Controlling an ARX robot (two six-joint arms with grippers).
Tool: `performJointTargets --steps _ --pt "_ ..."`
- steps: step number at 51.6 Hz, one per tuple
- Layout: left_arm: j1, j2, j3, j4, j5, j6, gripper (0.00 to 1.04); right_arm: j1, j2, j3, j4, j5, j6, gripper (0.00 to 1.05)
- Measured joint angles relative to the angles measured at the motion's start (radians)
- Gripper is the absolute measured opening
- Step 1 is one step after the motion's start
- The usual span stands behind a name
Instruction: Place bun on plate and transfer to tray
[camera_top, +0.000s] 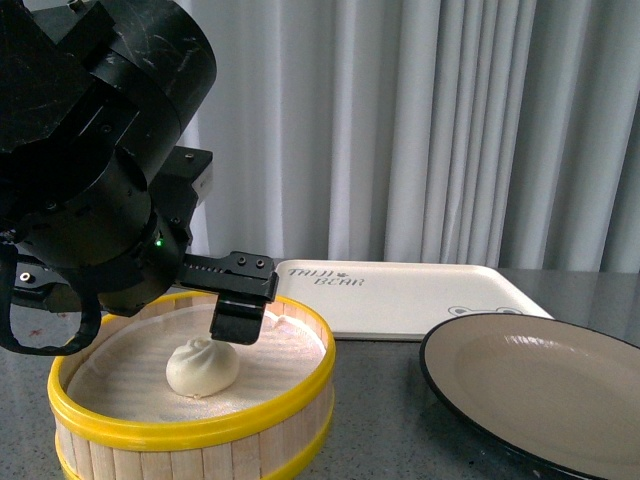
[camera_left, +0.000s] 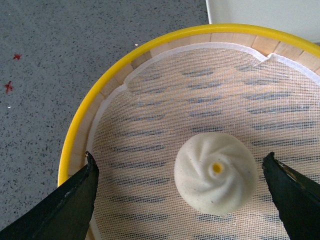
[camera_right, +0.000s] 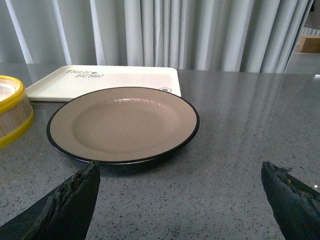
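Barely started imo: the bun (camera_left: 216, 172) sits in the steamer basket (camera_top: 190, 425), well in from its rim, with the left gripper (camera_left: 178, 161) wide open either side, not touching, and the plate (camera_top: 540, 390) and tray (camera_top: 400, 295) both empty.

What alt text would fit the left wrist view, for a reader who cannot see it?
A white bun with a swirled top lies on mesh cloth inside a yellow-rimmed basket, between the two open fingers of the left gripper, which do not touch it. Grey speckled table shows beyond the basket.
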Motion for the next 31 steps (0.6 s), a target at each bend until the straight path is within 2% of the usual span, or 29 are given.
performJointTargets --steps 11,31 --pt "-0.019 0.002 0.000 -0.007 0.038 -0.001 0.98 0.000 0.000 0.000 0.000 0.000 0.000 0.96" --pt "-0.045 0.058 0.000 0.016 0.015 -0.026 0.98 0.000 0.000 0.000 0.000 0.000 0.000 0.96"
